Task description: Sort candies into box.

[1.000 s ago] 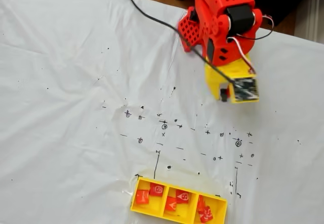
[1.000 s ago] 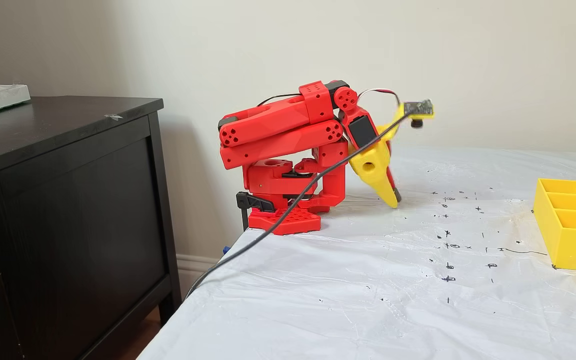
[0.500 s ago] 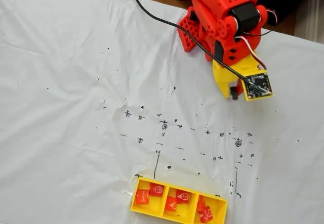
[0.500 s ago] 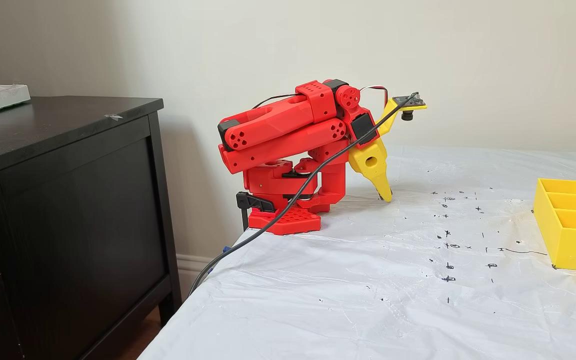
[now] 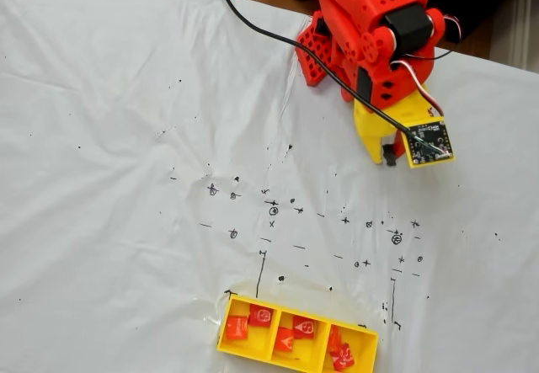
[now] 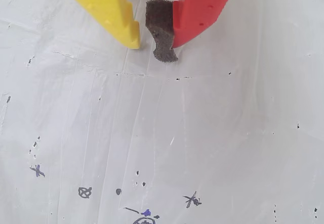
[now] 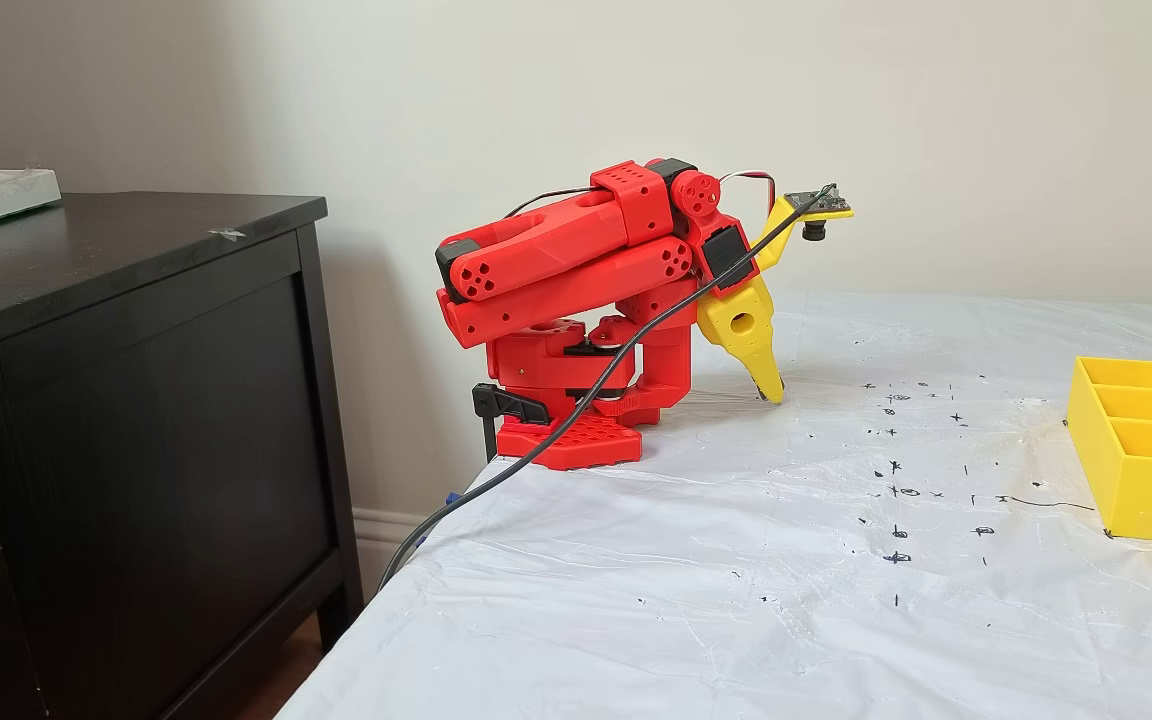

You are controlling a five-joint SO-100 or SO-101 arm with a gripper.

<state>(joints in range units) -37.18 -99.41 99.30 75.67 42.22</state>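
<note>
hand [image 6: 152, 44] sits nearly closed on nothing, tips down near the bench [image 5: 101, 179] by the base. candies [image 5: 260, 315] lie in the box [image 5: 253, 352], two per compartment. they look light and crinkly, likely slippery, so i'd pinch across flat sides.

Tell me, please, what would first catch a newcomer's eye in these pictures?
First, the bright red arm, folded low at the far edge of the white-covered table, its yellow and red pincer empty, tips close together just above the sheet. Next, the yellow box at the near edge in a fixed view, its three compartments holding two red-orange candies each.
</note>
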